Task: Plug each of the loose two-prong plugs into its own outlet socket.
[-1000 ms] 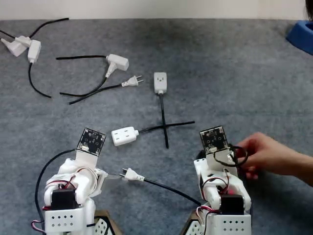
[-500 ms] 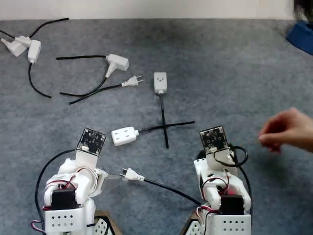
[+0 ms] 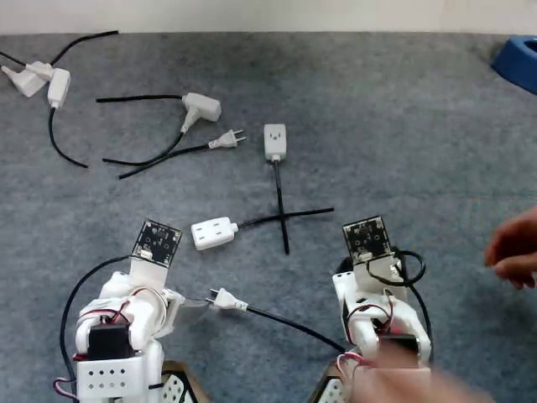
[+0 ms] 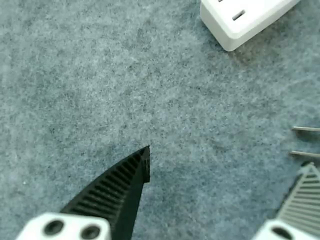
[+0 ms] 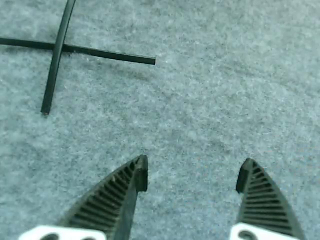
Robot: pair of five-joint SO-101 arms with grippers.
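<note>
Both arms are sitting at the carpet's (image 4: 100,75) near edge. The left gripper (image 4: 228,159) is hanging spread wide over bare carpet, grasping nothing. A plug (image 3: 220,297) is lying just beside its pale finger (image 4: 305,200), and the prongs (image 4: 305,142) are showing next to that fingertip. The plug's cable is running off toward the right arm's base. Near the gripper, toward the carpet's middle, a triple socket (image 3: 212,232) is lying on its side with nothing in it.

The right gripper (image 5: 194,162) is also hanging released, with its fingers apart over bare carpet. Beyond it, two cables (image 5: 57,47) are crossing each other. One is running from the triple socket, the other from a single socket (image 3: 274,141) lying farther toward the far edge.

A second plug (image 3: 225,139) is lying just beside the single socket, prongs aiming at it but not touching. A socket with a plug (image 3: 201,106) already in it is lying near that, toward the far left corner. In that corner two white pieces (image 3: 38,80) are lying together. A blue object (image 3: 516,60) is sitting at the far right corner.
</note>
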